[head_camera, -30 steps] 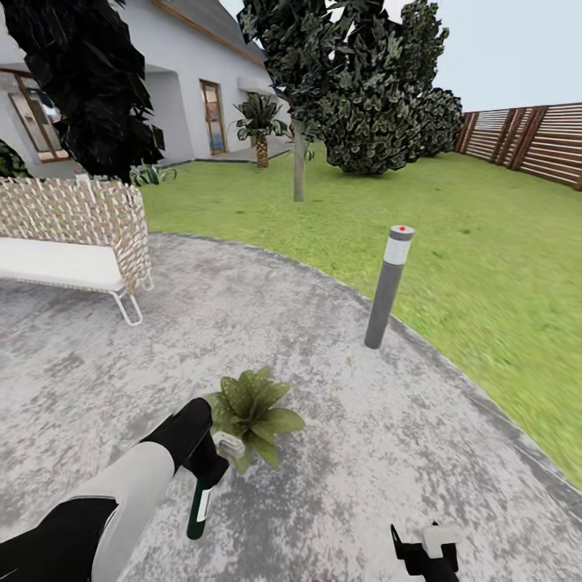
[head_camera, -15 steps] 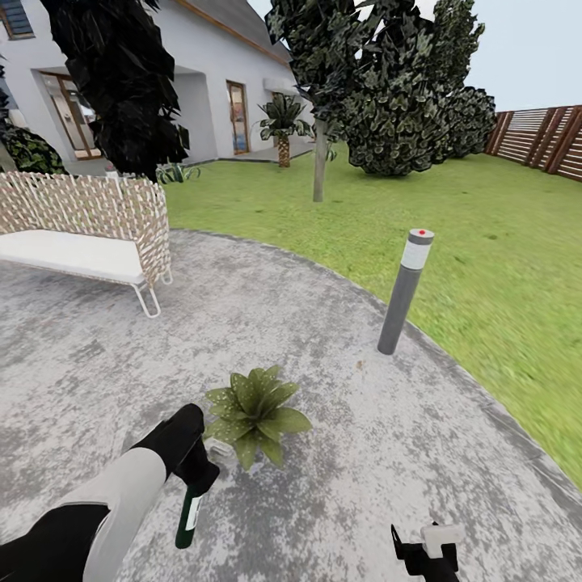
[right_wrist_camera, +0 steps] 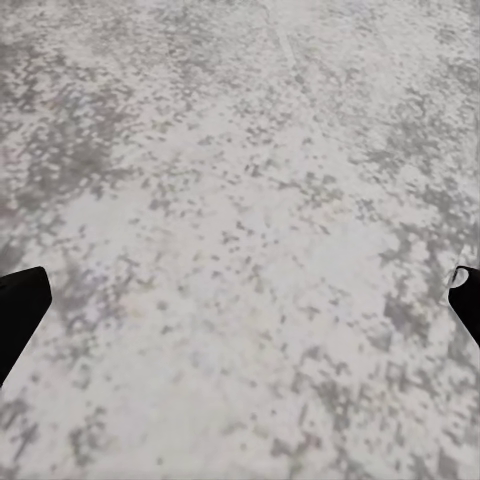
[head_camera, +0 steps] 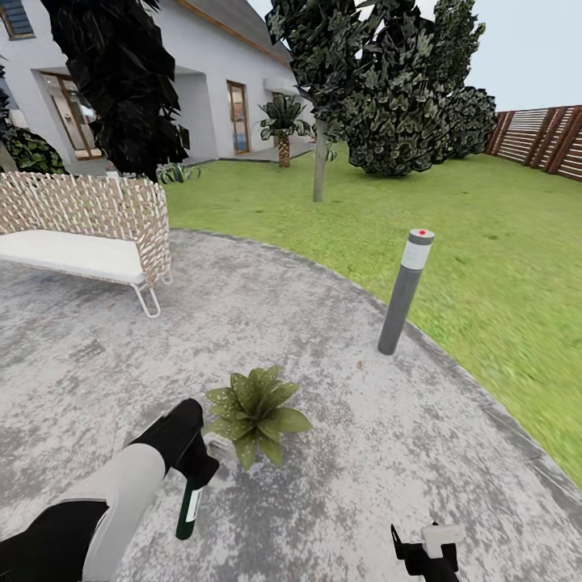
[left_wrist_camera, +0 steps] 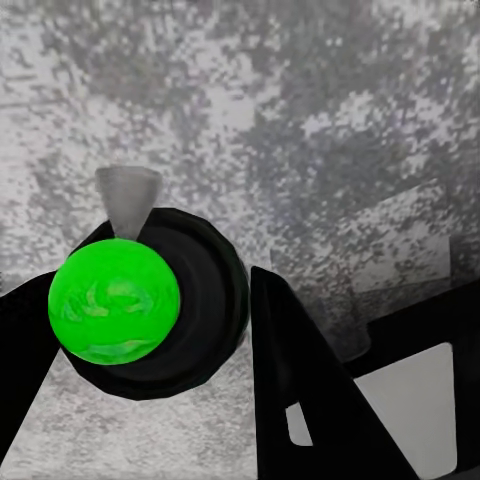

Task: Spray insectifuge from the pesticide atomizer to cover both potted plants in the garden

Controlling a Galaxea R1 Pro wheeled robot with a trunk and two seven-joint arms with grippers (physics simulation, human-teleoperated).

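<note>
Left pincer (head_camera: 194, 469): low left of the head frame, clamped on the atomizer (head_camera: 188, 509). The bottle hangs below my fingers, dark green with a pale label, beside the plant, presumably so the spray can reach the leaves. In the left wrist frame the atomizer (left_wrist_camera: 115, 300) sits left of centre as a bright green dome in a black ring with a grey cone beside it, a black finger (left_wrist_camera: 300, 400) on either side.

Plant (head_camera: 257, 412): lower centre of the head frame, green rosette on the paving (head_camera: 339, 453), just right of my left pincer. Its pot is hidden under the leaves. The second plant I cannot place.

Right pincer (head_camera: 424, 554): bottom right edge of the head frame, idle over bare paving. In the right wrist frame its black fingertips (right_wrist_camera: 20, 310) sit at the two side edges, so it stands wide, holding nothing.

Surroundings: bollard (head_camera: 404, 291) right of centre at the paving's rim; bench (head_camera: 89, 234) at left; lawn (head_camera: 485, 267) at right; fence (head_camera: 541, 137) upper right; house (head_camera: 202, 81) and trees along the top. Nothing stands between atomizer and plant.
</note>
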